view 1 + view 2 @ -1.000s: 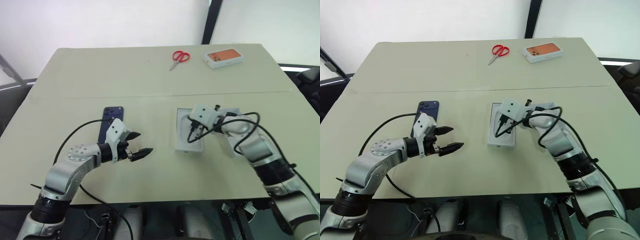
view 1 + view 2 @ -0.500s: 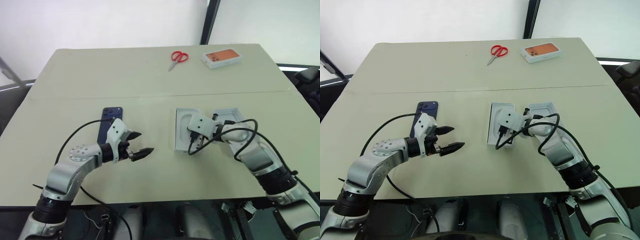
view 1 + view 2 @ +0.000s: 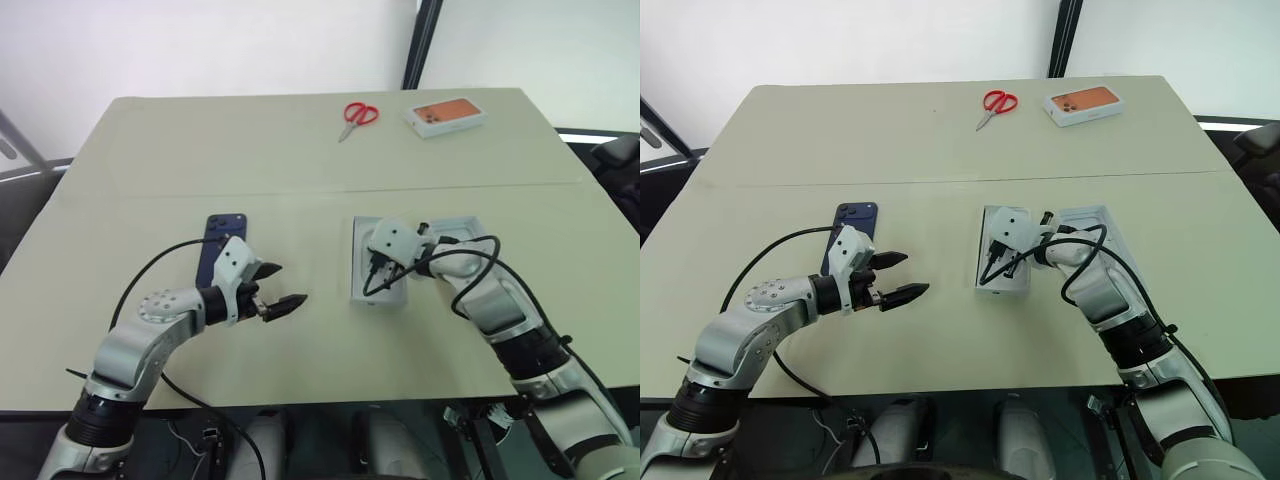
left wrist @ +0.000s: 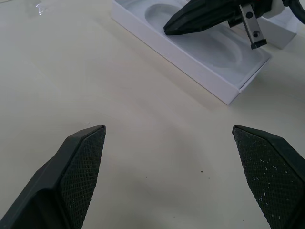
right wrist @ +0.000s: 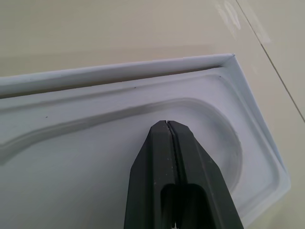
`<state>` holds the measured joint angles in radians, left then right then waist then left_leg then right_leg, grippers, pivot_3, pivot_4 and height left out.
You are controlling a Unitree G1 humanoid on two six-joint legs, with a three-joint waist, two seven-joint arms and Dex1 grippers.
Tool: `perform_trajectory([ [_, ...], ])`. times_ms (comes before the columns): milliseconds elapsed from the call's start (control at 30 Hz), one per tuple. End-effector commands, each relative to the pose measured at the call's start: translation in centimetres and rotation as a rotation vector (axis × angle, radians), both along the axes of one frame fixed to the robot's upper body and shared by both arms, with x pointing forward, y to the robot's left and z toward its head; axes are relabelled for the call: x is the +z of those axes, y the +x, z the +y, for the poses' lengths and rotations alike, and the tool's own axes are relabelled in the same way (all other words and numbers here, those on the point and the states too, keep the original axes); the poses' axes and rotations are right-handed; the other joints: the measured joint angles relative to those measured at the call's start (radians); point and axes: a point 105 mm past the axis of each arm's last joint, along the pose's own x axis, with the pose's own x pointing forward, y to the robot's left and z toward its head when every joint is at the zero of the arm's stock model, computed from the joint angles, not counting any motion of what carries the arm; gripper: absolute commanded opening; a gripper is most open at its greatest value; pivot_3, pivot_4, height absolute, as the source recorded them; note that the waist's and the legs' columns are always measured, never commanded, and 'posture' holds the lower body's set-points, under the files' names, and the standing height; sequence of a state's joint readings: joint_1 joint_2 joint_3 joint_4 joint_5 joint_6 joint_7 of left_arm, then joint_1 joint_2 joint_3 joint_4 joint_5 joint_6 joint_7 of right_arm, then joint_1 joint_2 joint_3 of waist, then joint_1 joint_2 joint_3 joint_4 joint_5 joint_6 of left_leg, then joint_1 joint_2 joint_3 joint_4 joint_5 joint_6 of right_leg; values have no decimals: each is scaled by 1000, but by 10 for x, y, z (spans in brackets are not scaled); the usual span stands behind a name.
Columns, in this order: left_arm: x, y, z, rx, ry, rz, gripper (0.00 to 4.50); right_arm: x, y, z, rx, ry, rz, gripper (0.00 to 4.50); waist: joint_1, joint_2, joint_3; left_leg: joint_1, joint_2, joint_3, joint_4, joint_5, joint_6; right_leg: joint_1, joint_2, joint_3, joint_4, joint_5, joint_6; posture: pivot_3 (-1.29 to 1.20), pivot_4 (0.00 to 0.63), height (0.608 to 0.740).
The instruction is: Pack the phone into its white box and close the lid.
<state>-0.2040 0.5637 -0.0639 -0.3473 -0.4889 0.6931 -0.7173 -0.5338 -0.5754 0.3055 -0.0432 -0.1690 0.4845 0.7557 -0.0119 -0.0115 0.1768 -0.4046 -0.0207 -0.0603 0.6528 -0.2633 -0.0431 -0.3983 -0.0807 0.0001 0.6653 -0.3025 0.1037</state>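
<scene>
Packing has not yet begun, as far as can be judged: the phone (image 3: 222, 243) is seen lying flat on the table (image 3: 300, 150), outside any box, and nothing is held by either arm. Taking the phone as landmark, the left gripper (image 3: 279, 287) is hung just beside its near end, toward the middle of the table, with its two black fingers spread wide and empty. Well apart from the phone, across the table's middle, a white moulded insert (image 3: 1001, 262) with an oval recess is seen lying in a shallow white tray. Over that recess the right gripper (image 5: 167, 138) is poised with its fingers pressed together on nothing; whether the tips touch the insert cannot be told. Just beyond that tray, farther again from the phone, a second white part (image 3: 462, 229) is partly hidden by the right arm; whether it is the white box or the lid cannot be told.

What is left appears to be nearly everything: the phone must be picked up, laid in its box and covered.

The phone is shown as a slim, dark navy slab with rounded corners, its camera cluster at the far corner. Far from it, at the table's back edge, red scissors (image 3: 357, 115) and a white box with an orange picture (image 3: 446, 114) are left lying.
</scene>
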Motion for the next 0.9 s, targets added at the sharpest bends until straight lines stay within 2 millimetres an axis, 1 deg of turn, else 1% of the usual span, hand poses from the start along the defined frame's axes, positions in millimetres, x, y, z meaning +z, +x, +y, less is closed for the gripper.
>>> perform_trajectory([
  [33, 11, -3, -1, -15, -13, -38, 4500, 31, -13, -10, 43, 6, -48, 20, 1, 0, 0, 0, 0, 0, 0, 0, 0, 0, 0, 0, 0, 0, 0, 0, 150, 740],
  [100, 12, -5, -2, -25, -24, -34, 4500, 34, -29, -13, 113, -29, -30, 20, 2, 0, 0, 0, 0, 0, 0, 0, 0, 0, 0, 0, 0, 0, 0, 0, 150, 740],
  [167, 13, -6, -4, -38, -30, -30, 4500, 32, -42, -15, 167, -65, -7, 20, 1, 0, 0, 0, 0, 0, 0, 0, 0, 0, 0, 0, -1, 0, 0, 0, 150, 740],
  [233, 13, -7, -4, -43, -32, -28, 4500, 31, -48, -16, 187, -82, 5, 20, -4, 0, 0, 0, 0, 0, 0, 0, 0, 1, 0, 0, -1, 0, 0, 0, 150, 740],
  [333, 10, -7, -6, -54, -20, -27, 4500, 14, -60, -23, 234, -192, 45, 20, -2, 0, 0, 1, 0, 0, -1, 0, 0, 1, 0, 0, 0, 0, 0, 0, 150, 740],
  [500, 11, -7, -8, -60, -23, -27, 4500, 4, -55, -24, 212, -219, 44, 20, -1, 0, 0, 1, 0, 0, -1, 0, 0, 1, 0, 0, 0, 0, 0, 0, 150, 740],
  [633, 10, -7, -9, -62, -25, -25, 4500, -5, -52, -19, 214, -221, 41, 20, 0, 0, 0, 1, 0, 0, 0, 0, 0, 2, 0, 0, -1, 0, 0, 0, 150, 740],
  [767, 10, -8, -10, -65, -26, -23, 4500, -5, -40, -12, 180, -198, 3, 20, 0, 0, 0, 2, 0, 0, 0, 0, 0, 2, 0, 0, -1, 0, 0, 0, 150, 740],
  [900, 9, -8, -12, -66, -31, -21, 4500, -3, -37, -7, 182, -187, -12, 20, 1, 0, 0, 2, 0, 0, 0, 0, 0, 2, 0, 0, -1, 0, 0, 0, 150, 740],
])
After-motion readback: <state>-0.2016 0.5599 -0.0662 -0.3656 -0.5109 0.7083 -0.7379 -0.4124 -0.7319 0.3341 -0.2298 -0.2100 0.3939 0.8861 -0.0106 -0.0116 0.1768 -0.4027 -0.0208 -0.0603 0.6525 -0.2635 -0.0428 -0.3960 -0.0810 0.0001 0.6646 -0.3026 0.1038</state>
